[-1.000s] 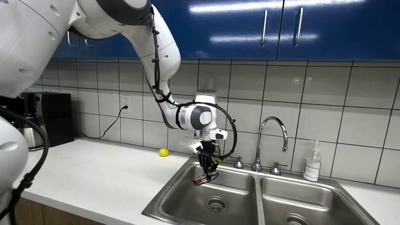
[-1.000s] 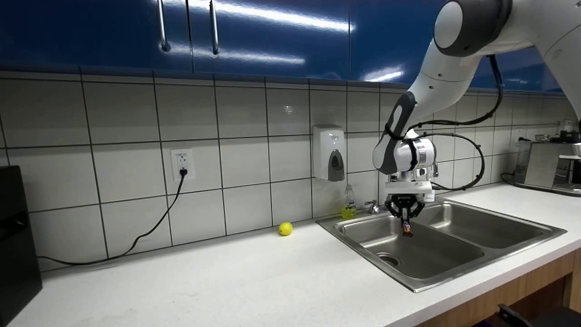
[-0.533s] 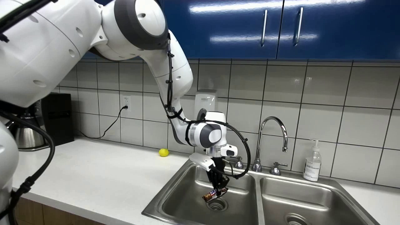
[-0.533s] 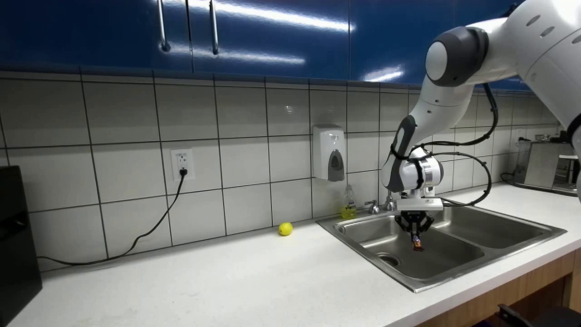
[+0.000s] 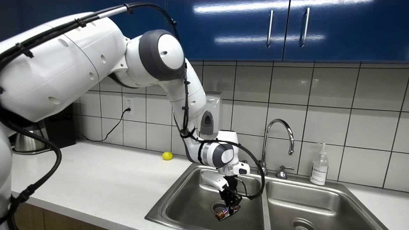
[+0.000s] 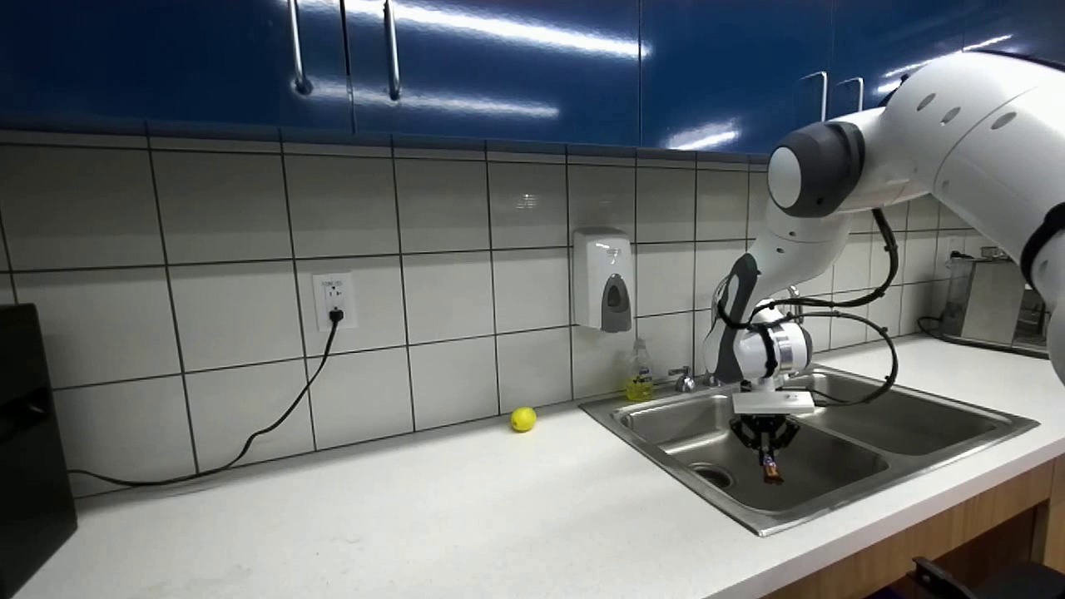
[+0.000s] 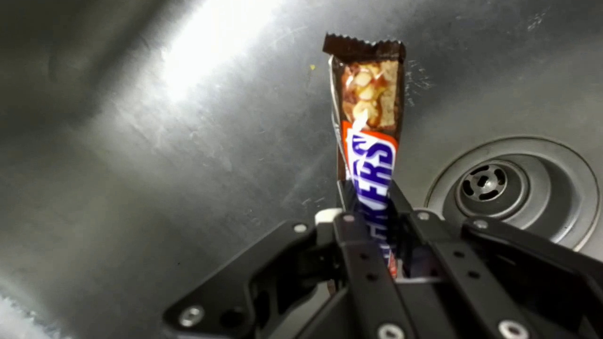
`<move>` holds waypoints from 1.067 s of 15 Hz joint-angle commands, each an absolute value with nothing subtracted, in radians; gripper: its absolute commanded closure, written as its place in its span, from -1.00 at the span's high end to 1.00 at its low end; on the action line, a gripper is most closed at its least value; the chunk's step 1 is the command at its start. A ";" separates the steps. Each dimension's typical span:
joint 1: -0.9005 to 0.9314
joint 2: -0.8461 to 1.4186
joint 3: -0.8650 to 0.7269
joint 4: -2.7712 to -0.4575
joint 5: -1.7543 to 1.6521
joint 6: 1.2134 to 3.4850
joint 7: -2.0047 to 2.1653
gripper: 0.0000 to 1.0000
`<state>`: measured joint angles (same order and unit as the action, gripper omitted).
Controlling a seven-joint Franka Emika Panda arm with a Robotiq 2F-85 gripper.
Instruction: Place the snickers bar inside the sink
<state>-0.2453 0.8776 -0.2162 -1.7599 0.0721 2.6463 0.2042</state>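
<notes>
The snickers bar (image 7: pixel 370 146) is a brown wrapped candy bar with white, blue and red lettering. My gripper (image 7: pixel 372 197) is shut on it, and its lower part is partly hidden between the fingers (image 7: pixel 400 200). The bar also shows at the fingertips in both exterior views (image 5: pixel 223 214) (image 6: pixel 772 474). My gripper (image 5: pixel 231 208) is low inside one basin of the steel double sink (image 5: pixel 172 193). In the wrist view the bar lies over the basin floor (image 7: pixel 264 155), beside the round drain (image 7: pixel 541 141). I cannot tell whether the bar touches the floor.
The chrome faucet (image 5: pixel 265 150) and a tap handle (image 5: pixel 281 173) stand behind the sink. A soap bottle (image 5: pixel 319 169) stands at the back. A small yellow ball (image 5: pixel 167 156) lies on the white counter (image 5: pixel 105 179). The divider (image 5: pixel 265 204) separates the two basins.
My gripper has come down with the bar, from above the basin to deep inside it. It has also shifted toward the front, past the drain. The yellow ball has not moved.
</notes>
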 commanded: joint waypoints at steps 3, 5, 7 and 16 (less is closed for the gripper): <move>-0.279 0.986 -0.198 -1.643 0.084 2.638 0.161 -0.92; -0.281 1.012 -0.197 -1.619 0.084 2.635 0.160 -0.92; -0.281 1.033 -0.197 -1.600 0.084 2.633 0.159 -0.92; -0.280 1.073 -0.200 -1.552 0.083 2.626 0.159 -0.03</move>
